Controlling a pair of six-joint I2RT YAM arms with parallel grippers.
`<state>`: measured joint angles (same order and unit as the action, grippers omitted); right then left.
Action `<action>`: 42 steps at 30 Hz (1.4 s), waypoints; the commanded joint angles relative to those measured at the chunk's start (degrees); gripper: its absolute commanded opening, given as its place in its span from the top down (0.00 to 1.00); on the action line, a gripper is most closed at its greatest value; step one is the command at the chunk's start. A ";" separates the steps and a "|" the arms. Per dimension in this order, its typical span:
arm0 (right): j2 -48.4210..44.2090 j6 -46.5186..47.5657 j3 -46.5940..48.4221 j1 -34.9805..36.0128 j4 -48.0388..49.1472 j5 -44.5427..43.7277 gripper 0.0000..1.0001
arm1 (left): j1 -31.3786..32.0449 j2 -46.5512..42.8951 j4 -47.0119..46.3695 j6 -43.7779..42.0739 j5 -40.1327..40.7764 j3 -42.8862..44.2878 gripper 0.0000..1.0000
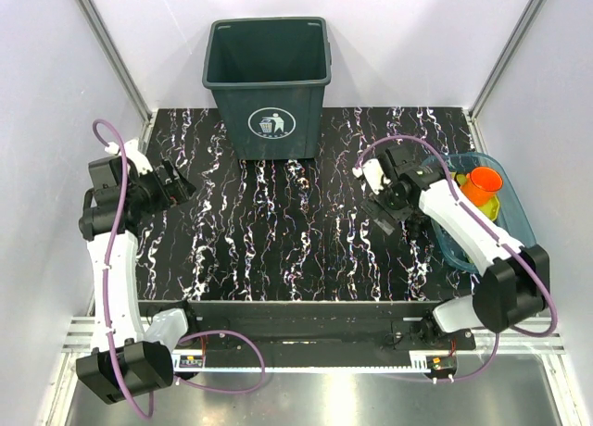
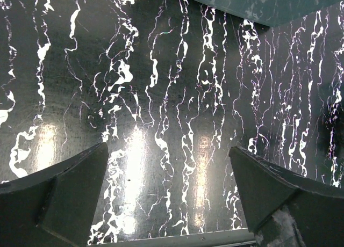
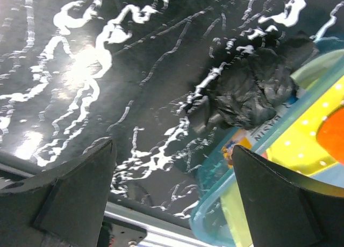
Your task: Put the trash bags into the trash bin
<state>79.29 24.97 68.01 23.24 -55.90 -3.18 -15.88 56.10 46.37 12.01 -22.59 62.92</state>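
**Twin white-and-black arms trailing purple cable**

The left arm [image 1: 120, 301] and right arm [image 1: 454, 218] match: smooth white link shells between chunky black joint housings. A purple cable [image 1: 262, 361] runs along each and loops loose near the black bases. Up close, the left gripper [image 2: 169, 190] has matte dark fingers [image 2: 59, 196], broad and wedge-shaped with bevelled edges. The right gripper [image 3: 172, 193] carries the same pair. A small red fitting [image 1: 452, 359], perhaps a connector, sits by the right base.
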 commanded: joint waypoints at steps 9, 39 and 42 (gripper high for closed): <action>11.49 14.66 -2.26 0.84 13.00 -19.14 0.02 | -0.12 0.59 -4.44 0.21 -6.50 -1.22 0.01; 19.70 24.34 2.91 0.57 19.78 -12.07 1.00 | -0.20 -1.60 -4.80 -1.64 -9.14 -4.03 0.01; 16.27 19.60 6.94 3.12 16.62 -3.45 1.00 | -0.12 -2.30 -4.62 -1.99 -9.84 -4.64 0.01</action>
<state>103.57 49.60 67.77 22.50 -35.64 -20.51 -15.88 55.20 43.24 10.96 -30.30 58.48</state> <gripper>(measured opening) 0.011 0.987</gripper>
